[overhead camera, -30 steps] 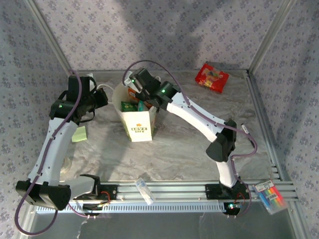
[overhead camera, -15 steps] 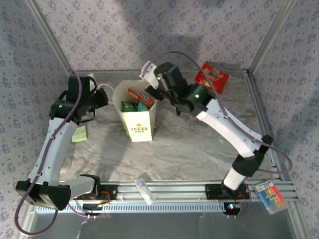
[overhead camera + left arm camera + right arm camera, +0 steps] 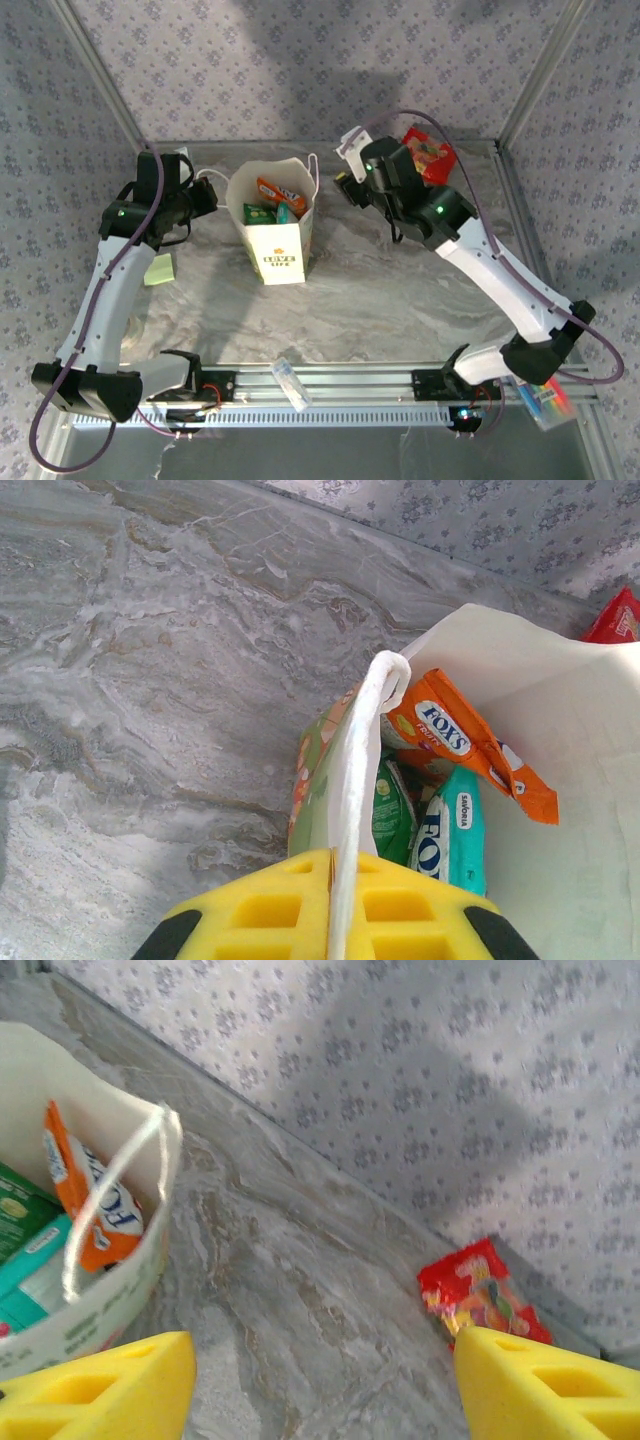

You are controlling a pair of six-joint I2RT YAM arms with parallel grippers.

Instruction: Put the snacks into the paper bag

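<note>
Grey marbled surface (image 3: pixel 380 300) with patterned walls on three sides. Upright paper bag (image 3: pixel 281 255) left of centre, toward the back, mouth open. Left claw (image 3: pixel 330 865) pinched tight on the bag's left handle, with yellow fingers (image 3: pixel 260 910) on either side of it. Right claw (image 3: pixel 320 1380) spread wide with nothing between its fingers, up off the surface to the right of the bag, between the bag and the loose red packet (image 3: pixel 480 1295). Inside the bag: orange packet (image 3: pixel 455 740) uppermost and tilted, teal packet (image 3: pixel 450 830) and green packet (image 3: pixel 392 810) side by side beneath it. Red packet flat on the surface near the back wall, well apart from the bag, partly behind the right arm in the top view. Marker pack (image 3: pixel 545 395) at the front right by the right arm's base. Clear tube (image 3: pixel 290 382) on the front rail between the two bases. Pale green note (image 3: pixel 158 268) just beside the left arm.
</note>
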